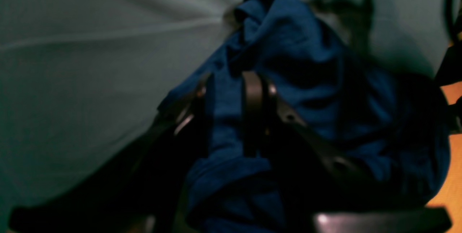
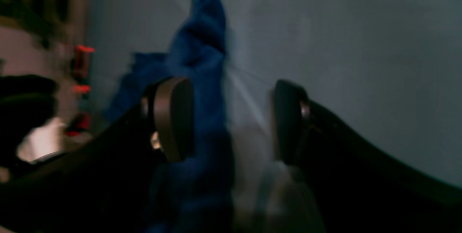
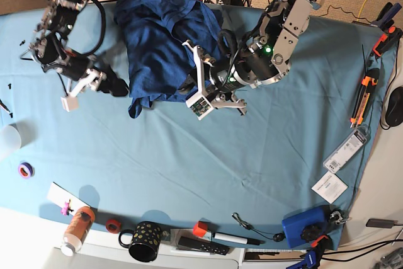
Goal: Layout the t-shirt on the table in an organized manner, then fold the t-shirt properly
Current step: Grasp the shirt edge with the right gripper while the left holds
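Though views blur, t-shirt (image 3: 157,48) bunched, apparently pointing toward left hand (image 1: 227,92).

Two arms reach inward, low.
Left claw (image 1: 231,92) slightly open above cloth; right claw (image 2: 231,117) spread wide, fingers (image 2: 173,117) apart.

A plain dark navy-blue t-shirt (image 3: 157,42) is seen on a light teal worktop (image 3: 208,162). A black mug (image 3: 143,241) is patterned with pale dots. An orange bottle (image 3: 77,227) and a blue box (image 3: 304,227) are seen.
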Controlling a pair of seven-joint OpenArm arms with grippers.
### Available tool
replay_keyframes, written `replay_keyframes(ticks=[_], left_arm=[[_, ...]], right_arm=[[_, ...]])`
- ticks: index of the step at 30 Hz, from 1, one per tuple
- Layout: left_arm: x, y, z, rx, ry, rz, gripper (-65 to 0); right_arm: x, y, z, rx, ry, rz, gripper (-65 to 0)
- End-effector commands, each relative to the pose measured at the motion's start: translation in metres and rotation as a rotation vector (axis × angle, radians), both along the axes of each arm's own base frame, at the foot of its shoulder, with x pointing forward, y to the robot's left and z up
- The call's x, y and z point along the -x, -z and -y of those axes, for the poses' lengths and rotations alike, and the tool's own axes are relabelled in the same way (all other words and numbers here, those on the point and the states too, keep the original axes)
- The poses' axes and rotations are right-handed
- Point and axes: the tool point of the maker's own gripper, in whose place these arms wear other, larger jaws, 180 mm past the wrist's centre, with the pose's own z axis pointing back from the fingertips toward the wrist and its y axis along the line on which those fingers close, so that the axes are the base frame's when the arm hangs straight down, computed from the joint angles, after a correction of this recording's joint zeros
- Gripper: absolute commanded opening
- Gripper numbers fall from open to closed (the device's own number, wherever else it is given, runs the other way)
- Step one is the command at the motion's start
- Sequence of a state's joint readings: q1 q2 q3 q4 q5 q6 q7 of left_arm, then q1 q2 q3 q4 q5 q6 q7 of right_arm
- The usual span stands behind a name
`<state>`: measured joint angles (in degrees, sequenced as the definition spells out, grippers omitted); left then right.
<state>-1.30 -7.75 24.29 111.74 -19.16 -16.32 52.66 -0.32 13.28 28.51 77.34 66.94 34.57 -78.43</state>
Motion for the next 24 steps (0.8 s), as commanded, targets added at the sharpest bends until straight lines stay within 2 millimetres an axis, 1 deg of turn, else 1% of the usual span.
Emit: replay_keyframes(ticks=[1,3,4,7,8,9,14,17,21,24], left_arm=[[-0.003,-0.015,0.005,0.042,0.005,0.036,-50.3],[-0.003,-0.014,0.004,0.039,0.004,0.035,-50.3],[-0.003,-0.013,0.004,0.037,0.004,0.034,-49.3],[-0.003,-0.013,0.004,0.038,0.004,0.033,-38.9],[-0.003,-0.013,0.004,0.039,0.004,0.033,-36.0],[-0.003,-0.013,0.004,0.038,0.004,0.033,-34.4],[-0.003,-0.013,0.004,0.037,0.004,0.033,-34.1],[-0.004,-0.012,0.003,0.028,-0.002,0.037,-34.1],[-0.005,-0.011,0.001,0.022,-0.016,0.026,-34.0],[-0.005,-0.010,0.001,0.021,-0.016,0.024,-34.0]], right_arm=[[-0.014,-0.013,0.003,-0.018,0.010,0.047,-29.4],[-0.020,-0.009,0.001,-0.050,0.017,0.034,-29.4],[-0.022,-0.009,0.000,-0.064,0.020,0.032,-29.4],[-0.027,-0.013,-0.014,-0.133,0.007,0.042,-29.4],[-0.029,-0.015,-0.019,-0.152,0.003,0.049,-29.4],[-0.030,-0.015,-0.025,-0.172,0.003,0.055,-29.4],[-0.031,-0.015,-0.048,-0.233,-0.010,0.058,-29.4],[-0.029,-0.011,-0.068,-0.241,-0.061,0.043,-29.4],[-0.020,0.004,-0.092,-0.183,-0.162,-0.019,-29.4],[-0.014,0.014,-0.098,-0.133,-0.203,-0.056,-29.4]])
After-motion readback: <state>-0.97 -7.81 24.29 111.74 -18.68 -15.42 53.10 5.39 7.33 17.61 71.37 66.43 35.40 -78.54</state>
